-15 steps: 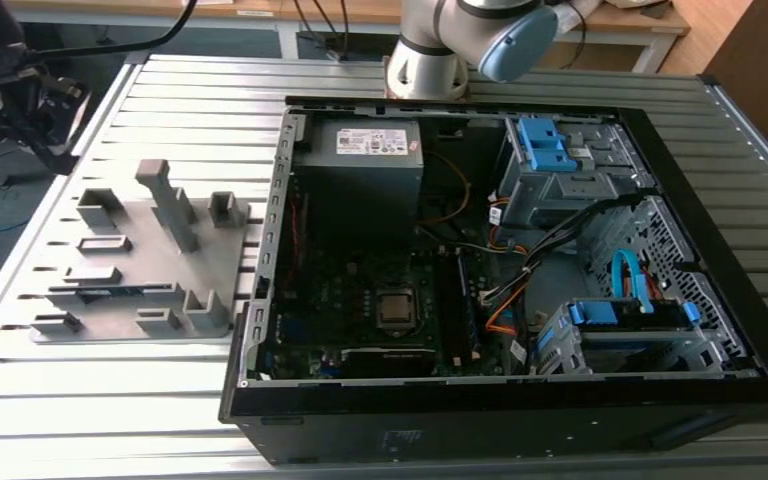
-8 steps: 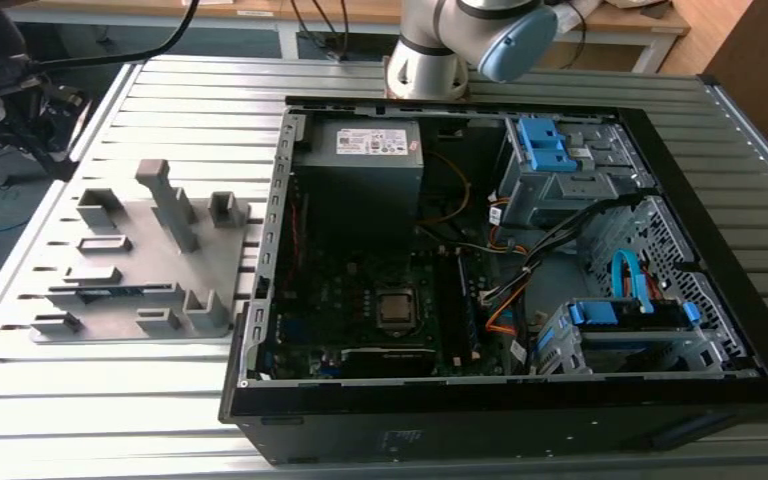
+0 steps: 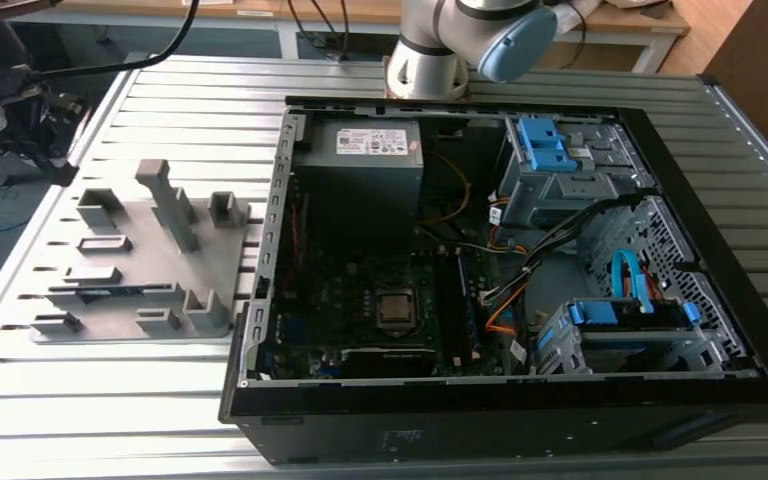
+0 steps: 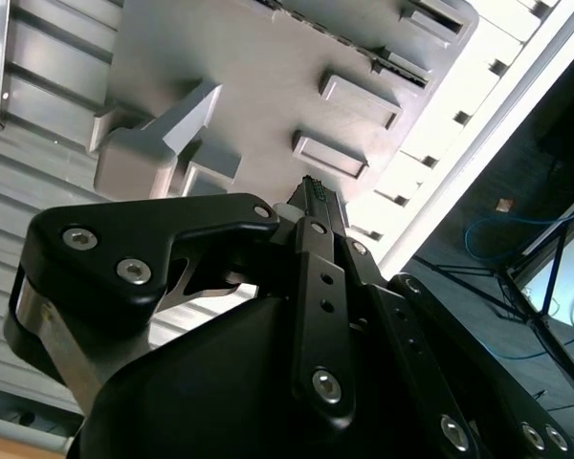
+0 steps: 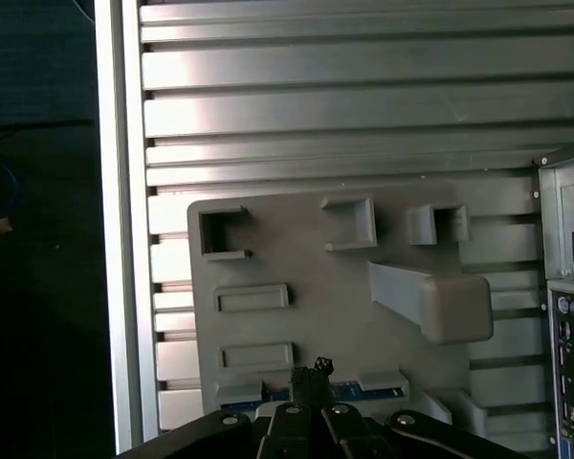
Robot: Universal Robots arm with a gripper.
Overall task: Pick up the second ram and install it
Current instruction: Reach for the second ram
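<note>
Exterior view: open computer case (image 3: pixel 491 425) on a slatted metal table (image 3: pixel 197 85), grey holder tray (image 3: pixel 131 265) just beside it toward the exterior view's left. Second ram (image 5: pixel 359 390) seated on edge in a slot of that tray, a thin blue-green strip in the first wrist view. Gripper (image 5: pixel 314 371) poised well above the tray, jaws seemingly drawn together, gripping nothing. Probably light, stiff and fragile; safest pinched across its flat faces near mid-length, clear of the contact edge.
</note>
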